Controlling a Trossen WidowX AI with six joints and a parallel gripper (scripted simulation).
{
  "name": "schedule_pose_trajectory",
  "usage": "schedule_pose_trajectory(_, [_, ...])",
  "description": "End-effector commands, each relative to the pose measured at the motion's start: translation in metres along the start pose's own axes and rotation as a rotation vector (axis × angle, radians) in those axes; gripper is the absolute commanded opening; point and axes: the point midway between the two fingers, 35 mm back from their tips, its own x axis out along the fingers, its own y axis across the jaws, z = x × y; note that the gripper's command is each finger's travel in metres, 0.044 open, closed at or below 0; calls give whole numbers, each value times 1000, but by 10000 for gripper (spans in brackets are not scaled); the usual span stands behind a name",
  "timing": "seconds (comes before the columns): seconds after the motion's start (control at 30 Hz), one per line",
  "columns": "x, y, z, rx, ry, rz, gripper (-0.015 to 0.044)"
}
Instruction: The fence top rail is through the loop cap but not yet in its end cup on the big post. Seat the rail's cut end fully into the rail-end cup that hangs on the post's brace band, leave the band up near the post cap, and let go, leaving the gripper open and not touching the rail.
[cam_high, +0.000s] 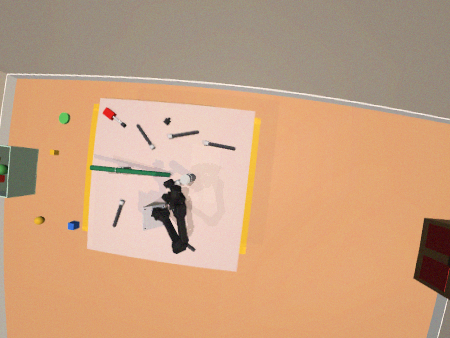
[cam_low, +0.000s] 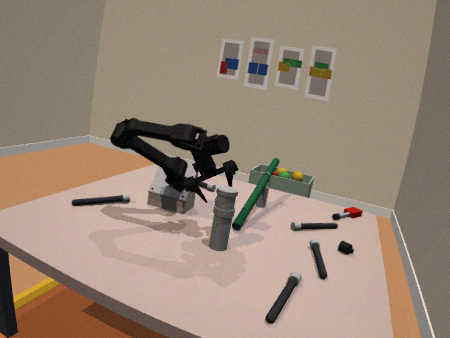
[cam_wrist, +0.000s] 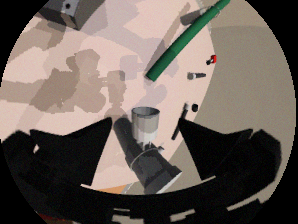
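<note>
The green rail (cam_high: 142, 172) (cam_low: 257, 192) (cam_wrist: 185, 42) slopes across to the grey big post (cam_high: 188, 178) (cam_low: 219, 237) and passes over the small post (cam_low: 263, 198) (cam_wrist: 192, 17); the loop cap is too small to read clearly. The brace band (cam_low: 224, 212) is high on the big post, a little below its cap (cam_low: 227, 191). The light rail-end cup (cam_wrist: 145, 127) shows an empty mouth in the wrist view; the rail's cut end (cam_wrist: 151, 76) is outside it, with a visible gap. My gripper (cam_low: 218, 193) (cam_wrist: 146, 120) is open, its fingers apart on either side of the cup in the wrist view, off the rail.
Several dark rods lie about the table (cam_low: 165, 285), such as one rod (cam_low: 283, 298) at its front. A black fitting (cam_low: 345, 247) and a red-ended tool (cam_low: 353, 212) lie to the right. The arm's grey base (cam_low: 170, 197) is left of the post; a green bin (cam_low: 295, 186) is beyond.
</note>
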Motion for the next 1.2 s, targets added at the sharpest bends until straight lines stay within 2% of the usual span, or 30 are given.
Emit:
schedule_pose_trajectory(0.0, [7,-1,1,-4,-3,-2,440])
schedule_pose_trajectory(0.8, [45,3,-1,-5,6,-4,440])
schedule_pose_trajectory(1.17, [45,3,-1,-5,6,-4,151])
